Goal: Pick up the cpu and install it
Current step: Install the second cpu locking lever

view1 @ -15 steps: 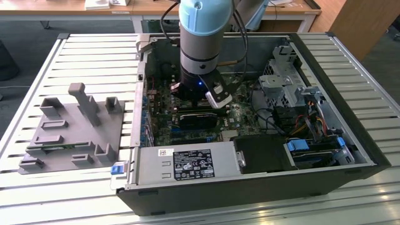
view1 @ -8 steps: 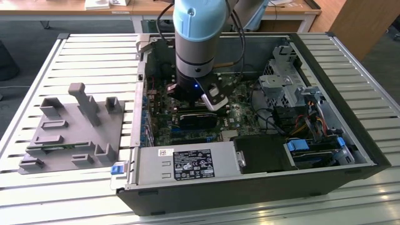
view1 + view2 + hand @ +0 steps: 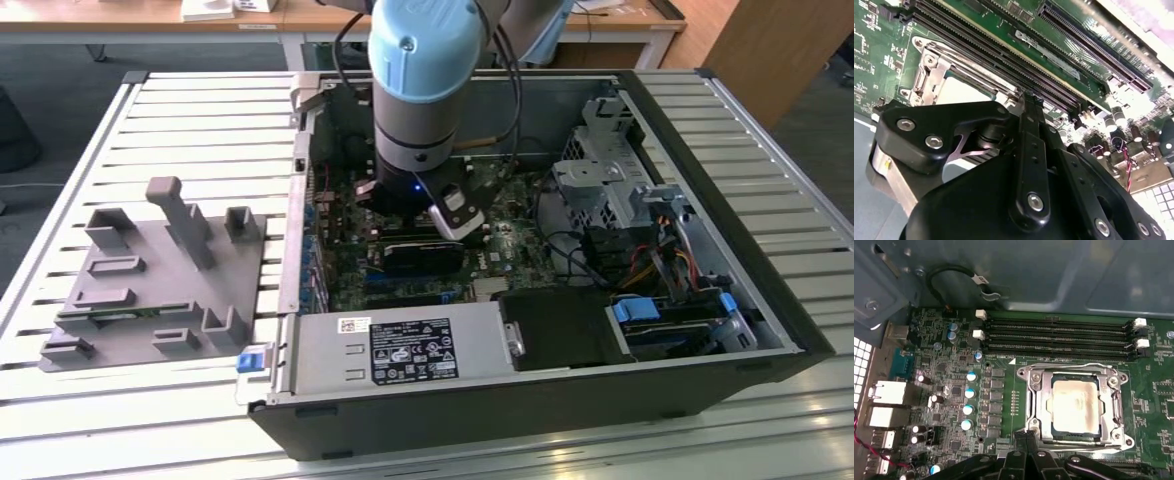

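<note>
First wrist view: cpu (image 3: pixel 1075 406) seated flat in the metal socket frame (image 3: pixel 1036 405) on the green motherboard (image 3: pixel 999 390), just beside 4 empty memory slots (image 3: pixel 1054 337). Exterior view: arm (image 3: pixel 420 90) lowered into the open computer case (image 3: pixel 747 260) on the slatted tabletop (image 3: pixel 200 120), hand (image 3: pixel 451 215) just above the board. Hand's opening: shut, holding nothing.

lab: open computer case (image 3: pixel 534 250) on slatted workbench (image 3: pixel 200 130)
</note>
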Controlling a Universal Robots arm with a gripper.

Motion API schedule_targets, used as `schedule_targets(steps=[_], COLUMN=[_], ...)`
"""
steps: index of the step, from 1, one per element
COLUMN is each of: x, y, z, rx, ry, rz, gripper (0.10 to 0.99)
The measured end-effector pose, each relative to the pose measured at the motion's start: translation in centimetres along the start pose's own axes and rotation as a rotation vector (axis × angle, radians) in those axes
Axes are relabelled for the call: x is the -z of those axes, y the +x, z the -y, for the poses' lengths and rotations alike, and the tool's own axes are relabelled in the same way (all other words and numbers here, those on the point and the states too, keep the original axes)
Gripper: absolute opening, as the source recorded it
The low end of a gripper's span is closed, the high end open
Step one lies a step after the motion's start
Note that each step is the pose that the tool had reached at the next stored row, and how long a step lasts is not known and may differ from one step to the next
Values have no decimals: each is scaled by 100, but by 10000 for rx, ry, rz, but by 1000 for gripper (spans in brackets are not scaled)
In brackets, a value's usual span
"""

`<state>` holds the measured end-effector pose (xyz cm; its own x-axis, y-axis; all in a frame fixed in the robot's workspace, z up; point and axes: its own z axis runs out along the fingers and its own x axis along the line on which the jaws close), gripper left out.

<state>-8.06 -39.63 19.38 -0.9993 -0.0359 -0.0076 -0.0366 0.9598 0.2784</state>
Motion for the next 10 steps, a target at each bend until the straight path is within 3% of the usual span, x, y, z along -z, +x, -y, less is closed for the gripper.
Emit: schedule_targets(steps=[6,10], x=[-13,-35], y=[52,60], z=[2,8], rx=[2,1], ry=[-164,-205], rz=[10,11], gripper=[106,106])
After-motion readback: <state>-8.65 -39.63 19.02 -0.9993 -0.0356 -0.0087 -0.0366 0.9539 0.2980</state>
